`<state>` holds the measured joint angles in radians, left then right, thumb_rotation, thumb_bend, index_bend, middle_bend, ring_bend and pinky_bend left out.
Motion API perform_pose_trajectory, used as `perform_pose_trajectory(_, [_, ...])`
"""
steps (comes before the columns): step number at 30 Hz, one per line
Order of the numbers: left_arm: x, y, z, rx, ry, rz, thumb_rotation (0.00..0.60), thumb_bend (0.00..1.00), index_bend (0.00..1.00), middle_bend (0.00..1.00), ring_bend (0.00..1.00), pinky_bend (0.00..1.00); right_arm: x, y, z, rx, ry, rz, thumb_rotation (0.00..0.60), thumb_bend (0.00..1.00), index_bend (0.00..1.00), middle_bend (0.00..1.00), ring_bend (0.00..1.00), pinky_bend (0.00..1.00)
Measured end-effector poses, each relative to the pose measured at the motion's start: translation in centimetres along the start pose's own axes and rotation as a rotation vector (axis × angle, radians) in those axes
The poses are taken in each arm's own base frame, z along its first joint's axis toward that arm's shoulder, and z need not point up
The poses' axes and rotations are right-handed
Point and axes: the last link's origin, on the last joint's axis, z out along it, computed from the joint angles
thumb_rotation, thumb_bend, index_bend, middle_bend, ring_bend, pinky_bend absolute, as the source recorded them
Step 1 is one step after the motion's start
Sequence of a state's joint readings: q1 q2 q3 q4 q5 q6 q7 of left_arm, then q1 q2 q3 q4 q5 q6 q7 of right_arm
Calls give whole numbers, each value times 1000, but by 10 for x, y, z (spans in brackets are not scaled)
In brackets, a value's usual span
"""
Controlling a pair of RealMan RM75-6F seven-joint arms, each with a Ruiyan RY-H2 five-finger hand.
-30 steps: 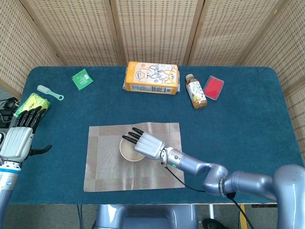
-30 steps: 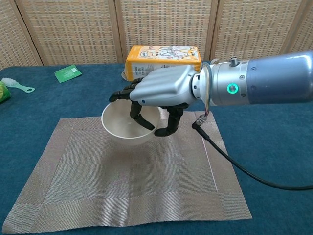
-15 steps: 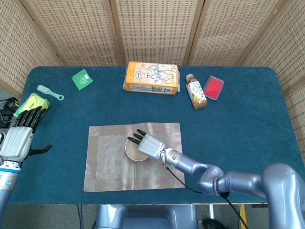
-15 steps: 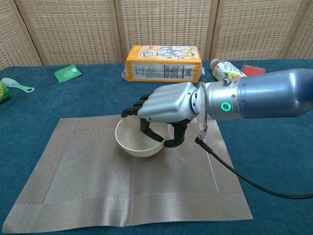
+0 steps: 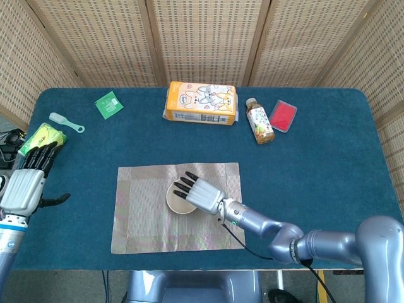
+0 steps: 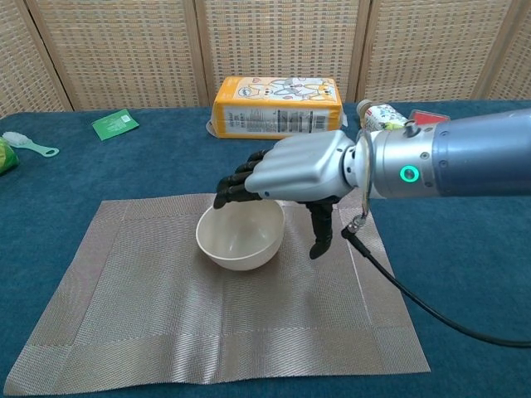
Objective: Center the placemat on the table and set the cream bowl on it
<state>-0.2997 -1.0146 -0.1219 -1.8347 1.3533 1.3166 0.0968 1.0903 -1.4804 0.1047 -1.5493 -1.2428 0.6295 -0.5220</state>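
The cream bowl (image 6: 241, 237) sits upright on the placemat (image 6: 166, 307), a little toward the far side of the mat's middle, and the mat itself lies flat on the blue table (image 5: 328, 164) near the front edge. Over the bowl hangs the right hand (image 6: 290, 174), palm down; its dark fingers (image 6: 236, 186) are stretched out and slightly apart above the bowl's far rim, and the thumb (image 6: 320, 234) points down just beside the bowl's right side without touching it. Nothing is gripped in that hand. Well to the left of the mat, at the table's edge, the left hand (image 5: 25, 183) rests with its fingers straight and close together, thumb out to the side, holding nothing. Beyond the mat, along the back of the table, lie a yellow carton (image 5: 200, 103), a small bottle (image 5: 259, 121) and a red case (image 5: 283, 115); off to the mat's far left are a green packet (image 5: 109, 105) and a pale scoop (image 5: 65, 122).
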Motion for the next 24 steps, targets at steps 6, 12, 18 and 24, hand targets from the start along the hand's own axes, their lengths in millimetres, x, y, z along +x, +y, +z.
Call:
perform_pose_trajectory(6, [2, 0, -2, -3, 11, -2, 600, 0, 0, 0, 0, 0, 4, 18, -35, -54, 28, 1, 600, 0, 0, 0, 0, 0])
perform_pose_trajectory(12, [3, 0, -7, -8, 31, 4, 600, 0, 0, 0, 0, 0, 0, 49, -90, -174, 67, -18, 600, 0, 0, 0, 0, 0])
perform_pose_trajectory(18, [0, -7, -24, 7, 84, 17, 600, 0, 0, 0, 0, 0, -18, 85, -164, -407, 180, 55, 600, 0, 0, 0, 0, 0])
perform_pose_trajectory(24, [-12, -21, -48, 50, 57, 35, 600, 0, 0, 0, 0, 0, -54, 94, -242, -666, 325, 172, 600, 0, 0, 0, 0, 0])
